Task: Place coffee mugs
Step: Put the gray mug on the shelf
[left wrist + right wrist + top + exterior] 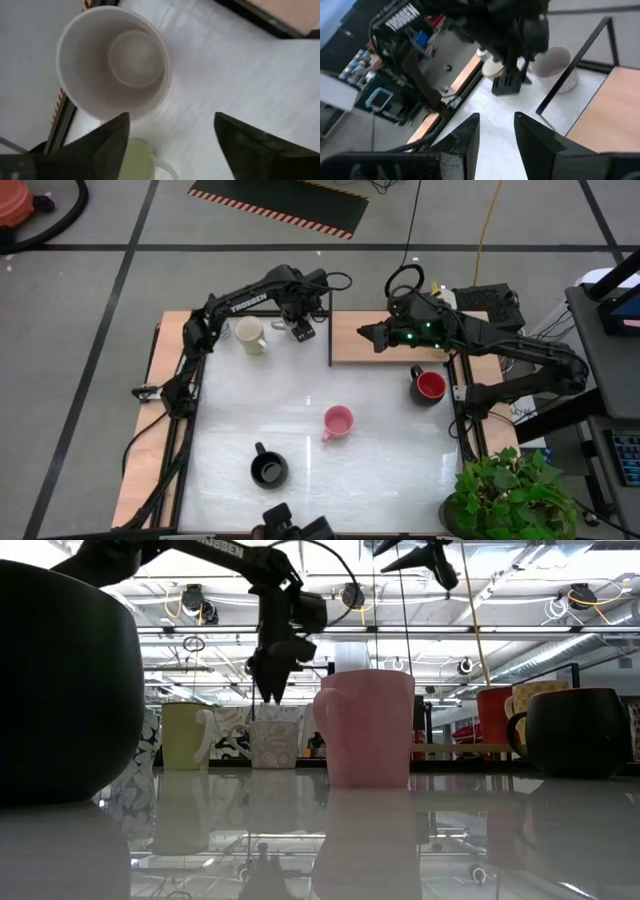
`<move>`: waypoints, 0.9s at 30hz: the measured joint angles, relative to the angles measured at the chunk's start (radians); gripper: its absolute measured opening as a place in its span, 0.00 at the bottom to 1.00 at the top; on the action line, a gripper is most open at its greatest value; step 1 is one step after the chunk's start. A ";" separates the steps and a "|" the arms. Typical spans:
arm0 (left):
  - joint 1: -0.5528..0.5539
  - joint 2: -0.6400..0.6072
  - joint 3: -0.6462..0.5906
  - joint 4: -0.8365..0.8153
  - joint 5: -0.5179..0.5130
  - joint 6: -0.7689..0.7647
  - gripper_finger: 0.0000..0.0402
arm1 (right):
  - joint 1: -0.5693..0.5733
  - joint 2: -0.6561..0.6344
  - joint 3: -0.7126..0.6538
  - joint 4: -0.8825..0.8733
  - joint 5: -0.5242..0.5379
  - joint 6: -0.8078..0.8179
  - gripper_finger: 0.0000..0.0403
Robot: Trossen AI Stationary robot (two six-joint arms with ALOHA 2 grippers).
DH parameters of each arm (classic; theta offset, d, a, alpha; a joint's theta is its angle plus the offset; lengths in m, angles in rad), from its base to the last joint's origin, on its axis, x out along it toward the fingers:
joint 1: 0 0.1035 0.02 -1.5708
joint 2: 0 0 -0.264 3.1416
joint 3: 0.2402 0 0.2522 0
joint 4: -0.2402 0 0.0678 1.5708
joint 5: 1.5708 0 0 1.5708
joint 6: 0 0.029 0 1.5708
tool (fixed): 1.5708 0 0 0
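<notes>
The left hand (170,145) hung wide open above a round, smooth white mug (114,61); the right hand (496,131), narrowly parted, hovered over the glossy table (380,470).

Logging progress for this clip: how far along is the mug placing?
Unclear where mugs belong. The cream mug, pink mug, black mug and red-lined mug stand upright on the white table. The left gripper hovers open over a white mug, not gripping. The right gripper waits open, empty.
</notes>
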 joint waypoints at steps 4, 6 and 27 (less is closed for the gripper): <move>0.000 0.039 0.000 0.009 -0.008 0.025 0.80 | 0.042 0.000 0.000 0.015 0.095 0.008 0.28; 0.000 0.054 0.000 0.030 -0.014 0.033 0.79 | 0.055 0.000 0.000 0.030 0.117 0.008 0.28; 0.012 0.068 0.000 0.120 -0.015 -0.014 0.32 | 0.174 0.000 0.000 0.088 0.190 0.010 0.28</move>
